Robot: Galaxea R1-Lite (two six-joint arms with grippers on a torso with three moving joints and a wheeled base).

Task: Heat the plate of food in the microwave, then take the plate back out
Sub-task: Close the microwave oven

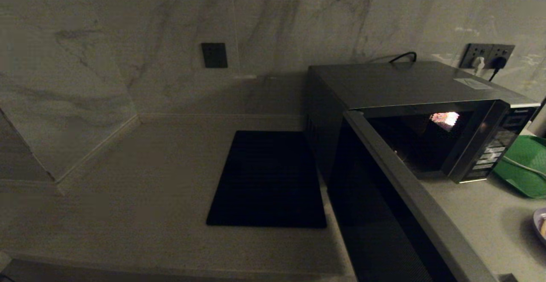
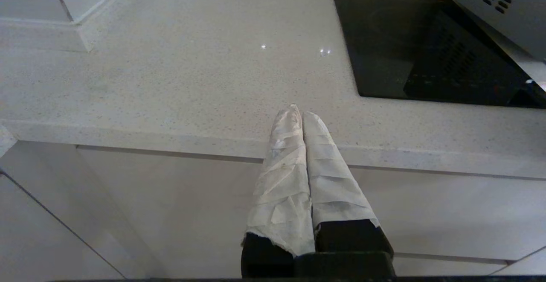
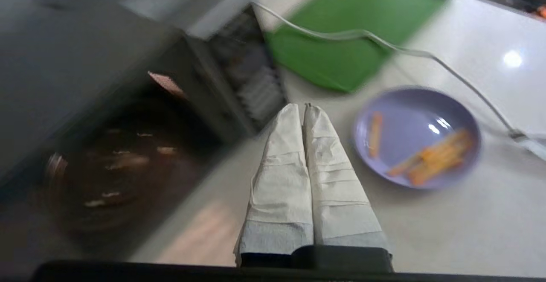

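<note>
The microwave (image 1: 409,85) stands at the right of the counter with its door (image 1: 384,205) swung wide open toward me; its dark cavity (image 3: 119,167) holds only a glass turntable. The lilac plate with orange fries (image 3: 418,139) rests on the counter in front of the microwave's right side, and only its rim (image 1: 541,224) shows at the head view's right edge. My right gripper (image 3: 302,107) is shut and empty above the counter, between the microwave's button panel (image 3: 256,90) and the plate. My left gripper (image 2: 298,110) is shut and empty over the counter's front edge.
A flat black mat (image 1: 268,179) lies left of the microwave. A green tray (image 1: 527,169) sits right of it, with a pale cable (image 3: 384,45) across it. A wall socket (image 1: 486,56) is behind. Marble walls close off the back and left.
</note>
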